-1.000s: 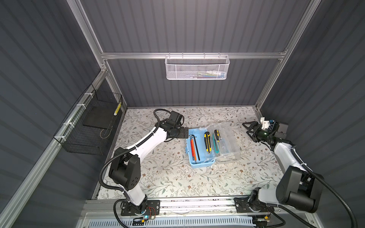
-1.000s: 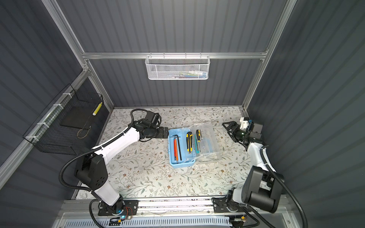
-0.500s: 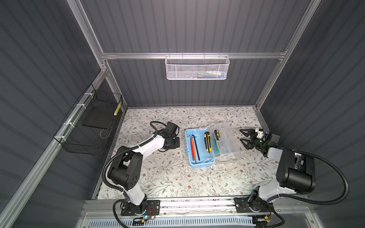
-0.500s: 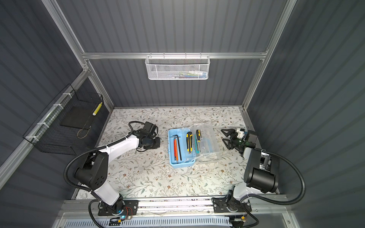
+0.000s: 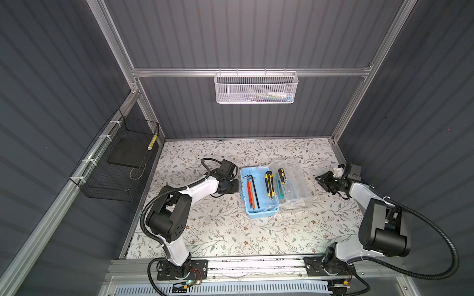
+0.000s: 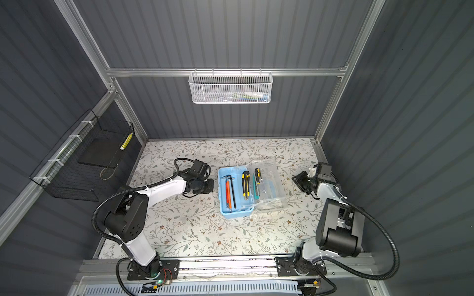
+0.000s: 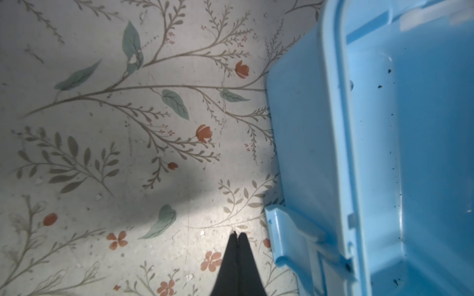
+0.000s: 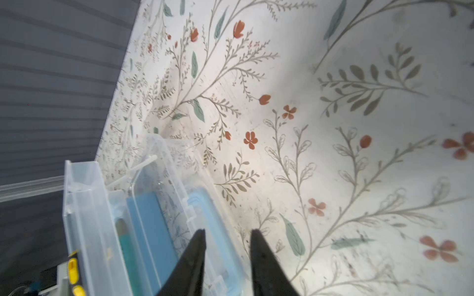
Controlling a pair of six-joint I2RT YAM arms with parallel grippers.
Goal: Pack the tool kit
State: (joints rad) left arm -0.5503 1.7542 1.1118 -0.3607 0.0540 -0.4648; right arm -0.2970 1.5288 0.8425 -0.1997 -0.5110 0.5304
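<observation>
Tool kit box open on worktop, hand tools inside, clear lid flat at its 3 o'clock. Left tool closed, empty, at its 9 o'clock; right tool parted, empty, beyond lid. For closing: brace box, lift lid's outer edge, fold over squarely.

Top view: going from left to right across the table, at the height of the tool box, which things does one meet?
black wire basket → left fingers, shut → light-blue box → clear lid, lying open → right fingers, apart
</observation>
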